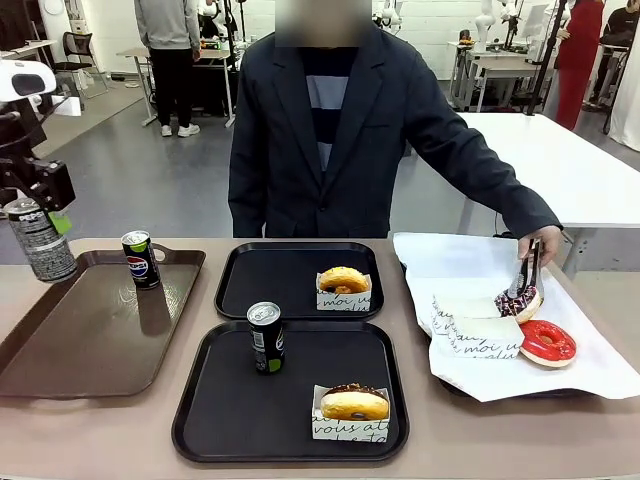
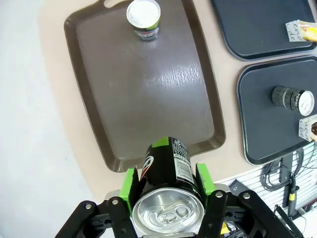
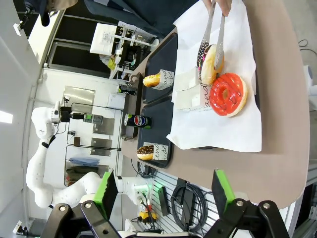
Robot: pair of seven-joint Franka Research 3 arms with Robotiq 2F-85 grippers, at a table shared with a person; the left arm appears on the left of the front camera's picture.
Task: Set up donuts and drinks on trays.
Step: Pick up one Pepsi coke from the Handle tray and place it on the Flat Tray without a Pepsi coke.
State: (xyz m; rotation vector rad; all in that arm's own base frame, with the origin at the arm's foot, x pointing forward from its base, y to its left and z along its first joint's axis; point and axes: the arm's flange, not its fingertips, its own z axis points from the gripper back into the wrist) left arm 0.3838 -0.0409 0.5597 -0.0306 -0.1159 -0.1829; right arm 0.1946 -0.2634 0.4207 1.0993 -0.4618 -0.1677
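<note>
Left wrist view looks down the left fingers (image 2: pixel 130 182), clamped by their green pads on either side of an upright Pepsi can (image 2: pixel 166 166). Its silver top faces the camera, and it hangs over the edge of the brown tray (image 2: pixel 148 99), where a second Pepsi can (image 2: pixel 143 20) stands. That tray looks like the drinks' supply.

Of the two black trays, the near one (image 1: pixel 220 400) already carries a green-marked can (image 1: pixel 265 337) and a chocolate donut (image 1: pixel 352 403) in its sleeve. The far one (image 1: pixel 250 290) has a yellow-glazed donut (image 1: pixel 343 284) but no drink, so the held can is probably meant for it.

Across the worktop (image 1: pixel 100 430), the person's hand (image 1: pixel 541 243) pinches a sprinkled donut (image 1: pixel 522 302) with tongs (image 1: pixel 528 268) on white paper (image 1: pixel 440 260), beside a red donut (image 1: pixel 547 342). The right fingers (image 3: pixel 108 188) stand apart, holding nothing.
</note>
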